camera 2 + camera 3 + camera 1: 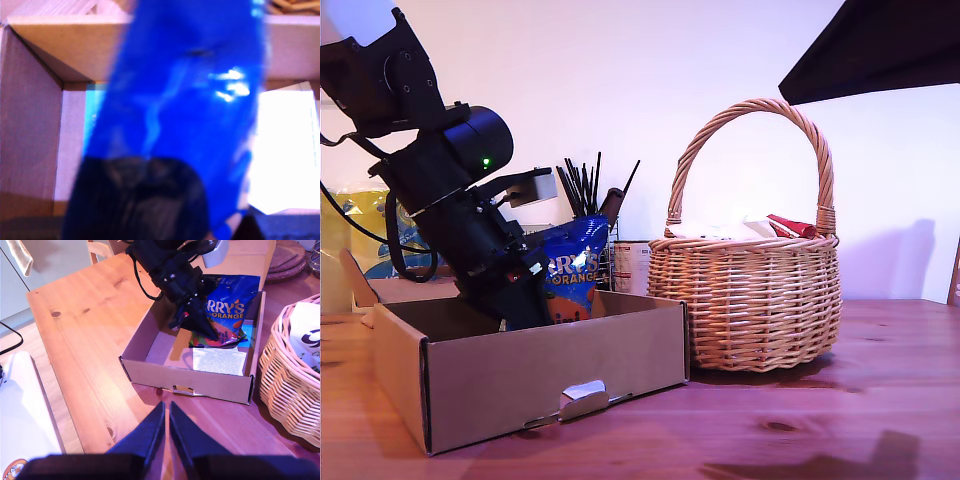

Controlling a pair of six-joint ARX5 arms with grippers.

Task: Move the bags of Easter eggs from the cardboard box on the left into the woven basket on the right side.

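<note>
Blue bag (573,272) in first end effector (542,300)

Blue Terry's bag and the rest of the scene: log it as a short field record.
blue bag: upright, lifted partly above the box rim
holder: my first gripper, shut on the bag
cardboard box: open, on the wooden table
woven basket: on the exterior view's right of the box, pouches already inside
my second gripper: shut, holding nothing, above the table

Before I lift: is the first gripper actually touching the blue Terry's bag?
Touching. In the second wrist view my first gripper pinches the blue bag at its lower edge inside the cardboard box; the first wrist view shows the bag between the fingers.
</note>
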